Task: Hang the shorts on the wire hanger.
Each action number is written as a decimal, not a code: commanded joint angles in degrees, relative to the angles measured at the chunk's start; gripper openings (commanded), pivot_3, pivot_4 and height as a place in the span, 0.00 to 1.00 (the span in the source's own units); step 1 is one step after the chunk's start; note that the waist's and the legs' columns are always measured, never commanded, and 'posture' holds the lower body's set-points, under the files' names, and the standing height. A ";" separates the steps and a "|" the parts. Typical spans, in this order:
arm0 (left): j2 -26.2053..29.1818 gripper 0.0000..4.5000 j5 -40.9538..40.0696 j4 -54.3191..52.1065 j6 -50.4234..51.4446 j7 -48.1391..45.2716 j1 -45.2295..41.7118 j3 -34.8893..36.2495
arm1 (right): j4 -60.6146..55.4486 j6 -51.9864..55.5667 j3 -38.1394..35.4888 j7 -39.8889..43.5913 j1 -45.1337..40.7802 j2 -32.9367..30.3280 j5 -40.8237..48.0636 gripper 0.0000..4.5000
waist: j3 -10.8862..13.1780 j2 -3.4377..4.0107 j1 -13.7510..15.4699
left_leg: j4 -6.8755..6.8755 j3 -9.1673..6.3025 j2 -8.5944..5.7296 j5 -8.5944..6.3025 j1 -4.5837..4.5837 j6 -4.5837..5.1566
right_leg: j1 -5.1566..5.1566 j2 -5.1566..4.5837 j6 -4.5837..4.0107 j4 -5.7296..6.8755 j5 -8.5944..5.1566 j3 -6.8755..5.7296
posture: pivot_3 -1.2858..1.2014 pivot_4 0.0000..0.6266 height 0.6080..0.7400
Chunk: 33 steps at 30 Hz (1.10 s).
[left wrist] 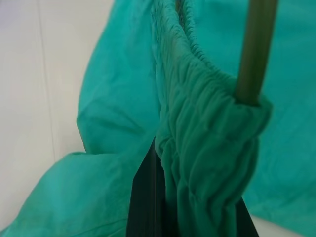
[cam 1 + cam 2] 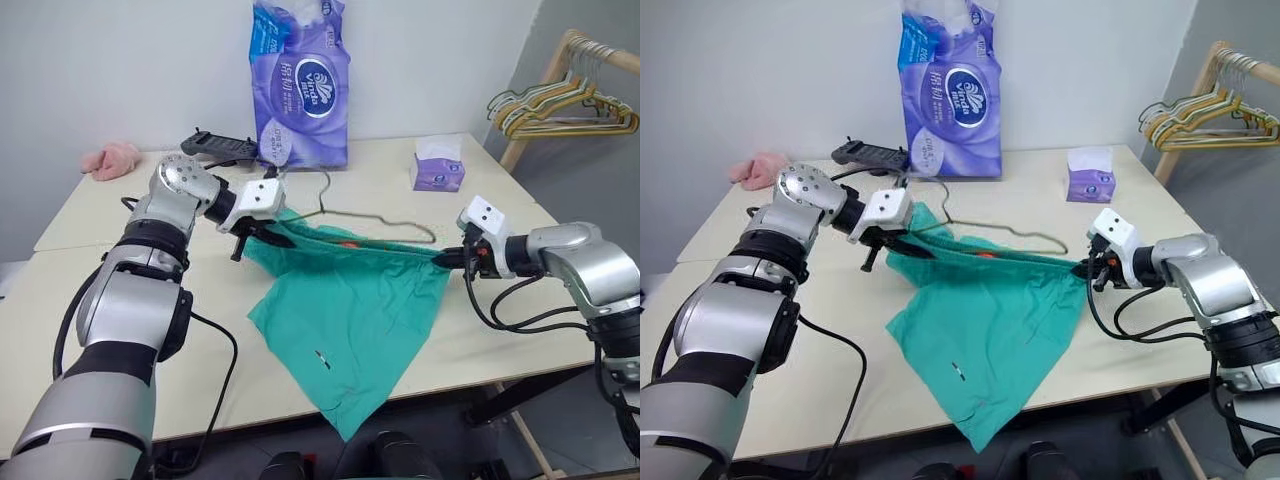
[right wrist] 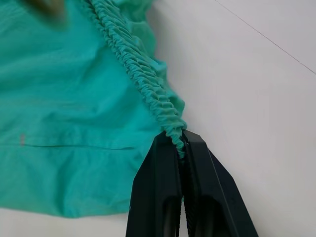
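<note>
1. the shorts (image 2: 350, 320) are stretched by their gathered waistband between the two pincers over the middle of the pale worktop (image 2: 120, 320), with the teal fabric spilling down toward the near edge and one leg hanging past it.
2. the left pincer (image 2: 258, 237) is clamped on the left end of the waistband; in the left wrist view the black fingers (image 1: 143, 197) are closed with bunched elastic fabric pressed between them (a thin rod of the hanger runs right beside that bunch).
3. the right pincer (image 2: 447, 259) is pinched tight on the right end of the waistband; in the right wrist view its two fingertips (image 3: 163, 163) meet on the gathered edge, with bare worktop beyond.
4. the wire hanger (image 2: 375, 222) lies along the stretched waistband, its small hook rising behind the left pincer toward the tissue pack, its far bar showing just beyond the waistband; whether the wire passes inside the shorts i cannot tell for certain.
5. a tall purple pack of tissue (image 2: 300, 85) stands upright at the back of the worktop, against the wall.
6. a small purple tissue box (image 2: 437, 170) sits near the back right corner, well apart from the shorts.
7. a pink cloth (image 2: 112, 159) lies at the back left corner.
8. a black device (image 2: 218, 147) lies flat just left of the tissue pack.
9. a bunch of coloured hangers (image 2: 560, 105) hangs from a wooden rack beyond the right side of the worktop.
</note>
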 commanded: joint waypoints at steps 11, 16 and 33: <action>2.03 0.00 6.48 2.32 -3.42 9.87 -1.87 -2.45 | -10.96 8.99 -1.92 4.86 -0.36 -8.34 2.61 0.01 | 0.00 0.00 0.13 | 0.00 0.00 0.00 -0.02 -0.01 0.03 | 0.00 -0.01 0.00 -0.02 0.00 0.00 | 0.46 0.03 1.00; 1.42 0.00 7.45 2.73 -3.98 12.36 -2.20 -2.91 | -16.01 11.42 -2.12 6.06 0.49 -10.57 5.19 0.01 | 0.00 0.00 0.15 | 0.00 0.00 0.00 -0.03 -0.01 0.04 | 0.00 -0.02 0.00 -0.02 0.00 -0.01 | 0.46 0.03 1.00; 0.37 0.00 10.92 3.85 -6.01 16.63 -2.61 -4.56 | -13.26 12.50 2.88 3.57 -11.98 -6.15 4.47 0.01 | 0.02 0.03 -0.28 | -0.03 0.00 0.02 -0.05 -0.01 0.08 | -0.01 -0.02 0.00 -0.04 0.00 -0.02 | 0.45 0.05 1.00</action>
